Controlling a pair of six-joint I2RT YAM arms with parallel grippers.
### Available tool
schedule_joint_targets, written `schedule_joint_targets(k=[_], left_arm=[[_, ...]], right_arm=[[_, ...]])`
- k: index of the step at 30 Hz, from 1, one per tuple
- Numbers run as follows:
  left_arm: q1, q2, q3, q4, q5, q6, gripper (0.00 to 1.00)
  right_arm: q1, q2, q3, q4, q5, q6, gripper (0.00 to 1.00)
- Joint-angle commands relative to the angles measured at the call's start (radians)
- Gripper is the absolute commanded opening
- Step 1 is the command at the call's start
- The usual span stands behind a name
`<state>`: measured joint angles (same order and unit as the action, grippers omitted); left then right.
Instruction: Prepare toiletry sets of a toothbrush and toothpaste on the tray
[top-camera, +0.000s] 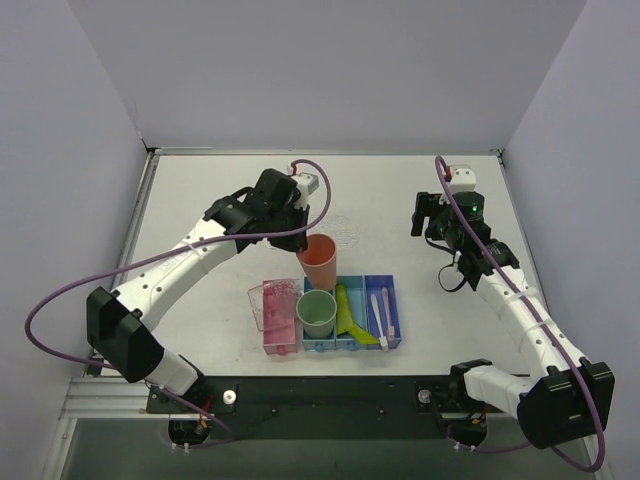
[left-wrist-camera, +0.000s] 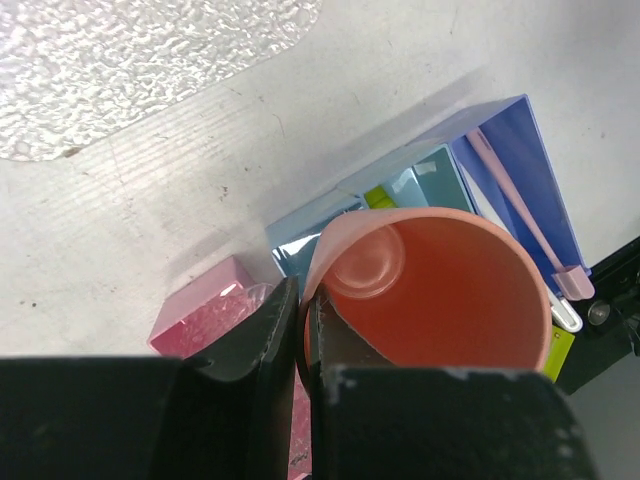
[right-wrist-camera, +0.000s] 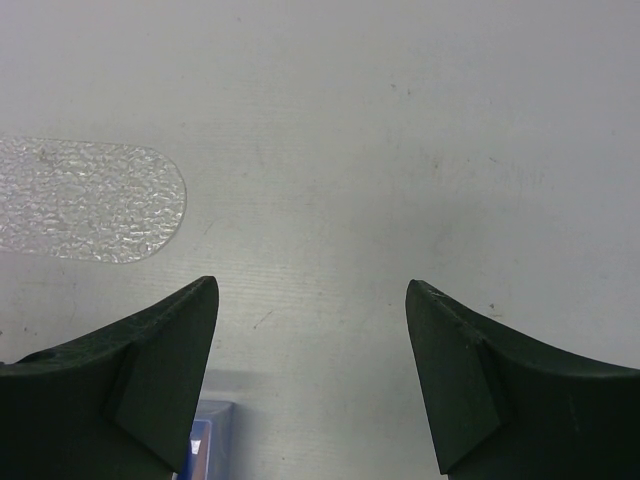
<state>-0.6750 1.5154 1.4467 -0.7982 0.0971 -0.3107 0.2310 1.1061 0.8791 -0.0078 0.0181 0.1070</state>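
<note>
Orange cup (left-wrist-camera: 440, 285) rim pinched by left fingers (left-wrist-camera: 268, 345), right fingers (right-wrist-camera: 160, 370) spread, tray (right-wrist-camera: 90, 200) cut off

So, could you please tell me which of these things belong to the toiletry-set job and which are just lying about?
Belong to the job:
- toothbrushes, in the end blue bin
- toothpaste tubes, in the bin beside it
- tray

Not named in the job:
- orange cup, rim pinched in the left jaws
- green cup
- bins
- clear rack
</note>
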Motion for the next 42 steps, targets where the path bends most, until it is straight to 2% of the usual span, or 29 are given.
schedule_joint_targets(k=[1, 6, 10, 14, 17, 20, 28, 42], left_arm=[[0.005, -0.069, 0.072, -0.003, -0.083, 0.002, 0.00], [0.041, -0.115, 0.060, 0.071, -0.089, -0.011, 0.00], [0.130, -0.158, 0.015, 0.123, -0.089, -0.047, 0.00], [0.215, -0.182, -0.026, 0.183, -0.241, -0.108, 0.00], [0.235, -0.190, -0.039, 0.200, -0.394, -0.113, 0.00], [0.241, -0.173, -0.040, 0.203, -0.476, -0.108, 0.00], [0.308, -0.087, -0.081, 0.205, -0.508, -0.139, 0.00], [0.379, 0.112, -0.031, 0.298, -0.393, -0.142, 0.00]], right_arm=[[0.007, 0.008, 0.040, 0.012, 0.019, 0.022, 0.70], [0.005, 0.003, 0.038, 0.017, 0.048, 0.031, 0.71], [0.005, 0.000, 0.041, 0.015, 0.062, 0.028, 0.71], [0.005, -0.017, 0.044, 0.022, 0.095, 0.037, 0.70], [0.005, -0.034, 0.054, 0.026, 0.115, 0.039, 0.71], [0.007, -0.049, 0.069, 0.025, 0.132, 0.033, 0.71], [0.005, -0.045, 0.087, 0.034, 0.123, 0.065, 0.71], [0.007, 0.037, 0.135, 0.058, 0.118, 0.066, 0.71]])
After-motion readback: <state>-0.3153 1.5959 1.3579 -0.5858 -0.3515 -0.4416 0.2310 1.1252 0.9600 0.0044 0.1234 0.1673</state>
